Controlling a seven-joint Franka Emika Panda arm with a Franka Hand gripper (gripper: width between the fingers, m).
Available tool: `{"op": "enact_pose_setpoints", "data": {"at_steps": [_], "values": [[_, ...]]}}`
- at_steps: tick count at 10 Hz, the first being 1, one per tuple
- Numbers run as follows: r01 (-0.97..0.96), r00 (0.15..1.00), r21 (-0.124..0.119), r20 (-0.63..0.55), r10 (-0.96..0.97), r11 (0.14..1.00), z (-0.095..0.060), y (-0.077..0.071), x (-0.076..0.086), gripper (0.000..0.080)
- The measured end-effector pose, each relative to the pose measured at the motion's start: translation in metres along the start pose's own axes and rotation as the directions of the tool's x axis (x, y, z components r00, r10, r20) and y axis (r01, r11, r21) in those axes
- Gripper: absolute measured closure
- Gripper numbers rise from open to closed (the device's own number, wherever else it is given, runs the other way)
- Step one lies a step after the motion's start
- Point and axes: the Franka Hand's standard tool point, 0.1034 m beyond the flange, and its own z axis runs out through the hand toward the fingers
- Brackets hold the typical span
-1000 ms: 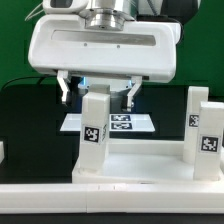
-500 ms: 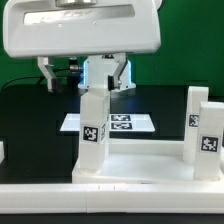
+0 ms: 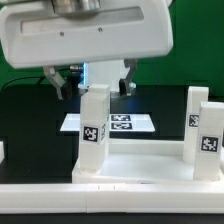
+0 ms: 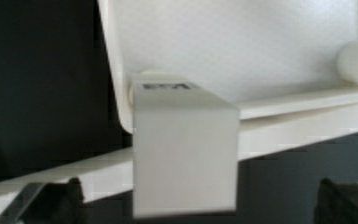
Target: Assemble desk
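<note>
Three legs stand upright on the tabletop [image 3: 130, 160]: you see the near leg [image 3: 95, 130] right under the end effector [image 3: 90, 82], whose fingers [image 3: 58, 82] are spread wide and hold nothing. The other two legs stand well apart from it. The marker board [image 3: 125, 123] lies behind the near leg.
</note>
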Motion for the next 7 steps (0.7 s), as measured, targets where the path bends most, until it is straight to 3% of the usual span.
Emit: {"op": "enact_pose_setpoints", "data": {"at_steps": [3,5,6,7], "values": [[-0.012,1.000,-0.004,0.007,0.012,1.000,0.0082,0.0014,-0.0058,0.0150],[-0.024,1.000,-0.004,0.007,0.024,1.000,0.0084,0.0016,-0.0059,0.0411],[-0.057,0.998,-0.005,0.007,0.057,0.998,0.0084,0.0021,-0.0058,0.0502],[-0.142,0.990,-0.003,0.007,0.142,0.990,0.0086,0.0015,-0.0058,0.0502]]}}
